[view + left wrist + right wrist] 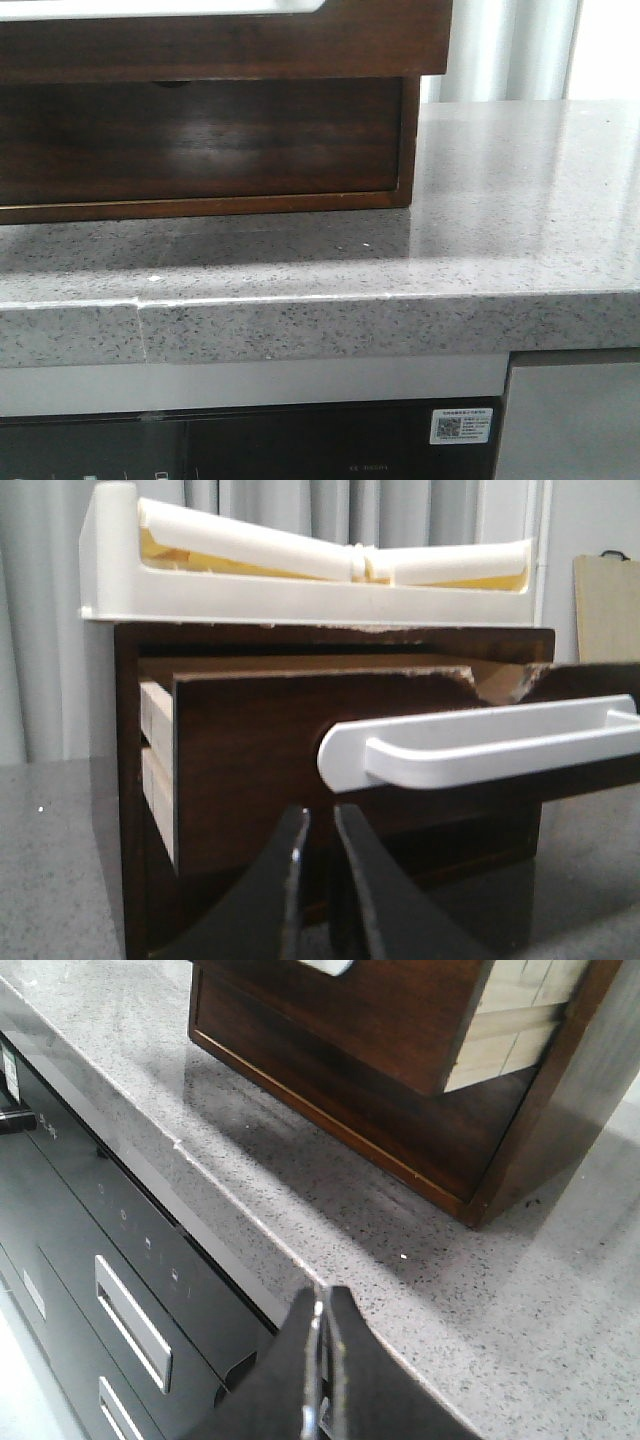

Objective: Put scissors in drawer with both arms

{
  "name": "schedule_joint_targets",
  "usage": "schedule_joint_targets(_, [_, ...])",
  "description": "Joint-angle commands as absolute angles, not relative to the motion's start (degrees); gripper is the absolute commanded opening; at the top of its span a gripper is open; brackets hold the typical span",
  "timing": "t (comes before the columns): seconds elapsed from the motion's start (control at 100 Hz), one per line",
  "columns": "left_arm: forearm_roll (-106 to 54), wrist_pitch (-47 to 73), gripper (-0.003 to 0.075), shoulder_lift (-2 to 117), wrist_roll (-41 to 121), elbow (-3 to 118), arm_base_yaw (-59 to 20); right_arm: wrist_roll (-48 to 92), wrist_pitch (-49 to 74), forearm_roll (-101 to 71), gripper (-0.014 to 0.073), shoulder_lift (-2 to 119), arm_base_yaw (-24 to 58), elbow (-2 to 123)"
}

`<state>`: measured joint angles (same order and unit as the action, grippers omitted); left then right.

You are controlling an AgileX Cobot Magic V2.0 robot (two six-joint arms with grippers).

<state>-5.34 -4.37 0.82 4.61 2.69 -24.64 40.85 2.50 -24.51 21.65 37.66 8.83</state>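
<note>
Front view: a dark wooden cabinet (200, 140) stands on the speckled grey surface (500, 200), and its upper drawer (220, 45) is pulled forward so that it overhangs the lower drawer front (200, 135). Neither arm shows in this view.

Left wrist view: the left claw (318, 825) hangs just in front of the open drawer (320, 770), its two black fingers (285, 880) standing a narrow gap apart with nothing between them. The drawer's white handle (480, 750) lies just above and to one side of the tips, its long axis running across the drawer front. A white tray (300, 570) sits on top of the cabinet.

Right wrist view: the right claw (320, 1305) is over the front edge of the surface, its fingers pressed almost together. A pale sliver runs between them, too thin to name, so whether it grips anything cannot be told. The drawer (400, 1010) lies ahead of this claw and well apart from it, across bare stone; a dark appliance front (110, 1260) sits below the edge.

The scissors appear in no view, and their place cannot be told. The left arm is plainly the nearer to the drawer. The coming move probably turns on the right claw travelling forward and upward to the drawer's open top.
</note>
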Motion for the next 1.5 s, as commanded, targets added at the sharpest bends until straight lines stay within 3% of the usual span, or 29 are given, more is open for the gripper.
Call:
schedule_joint_targets(0.0, [-5.8, -9.0, 0.0004, 1.5, 4.1, 1.8, -22.5, 40.9, -1.8, -24.9, -0.0106, 21.8, 37.3, 10.4])
schedule_joint_targets(0.3, [-3.1, -8.1, 0.0004, 1.2, 4.1, -1.1, -8.1, 40.9, -1.8, -24.9, -0.0106, 21.8, 37.3, 10.4])
schedule_joint_targets(0.58, [-0.7, 0.6, 0.0003, -2.4, 0.5, -1.2, 1.5, 40.9, -1.8, -24.9, -0.0106, 21.8, 37.3, 10.4])
schedule_joint_targets(0.8, [2.0, 15.4, 0.0003, -2.4, -4.6, -1.2, 0.6, 40.9, -1.8, -24.9, -0.0106, 21.8, 37.3, 10.4])
schedule_joint_targets(1.49, [3.3, 15.0, 0.0003, -2.4, -5.3, -1.2, 0.0, 40.9, -1.9, -24.9, -0.0106, 21.8, 37.3, 10.4])
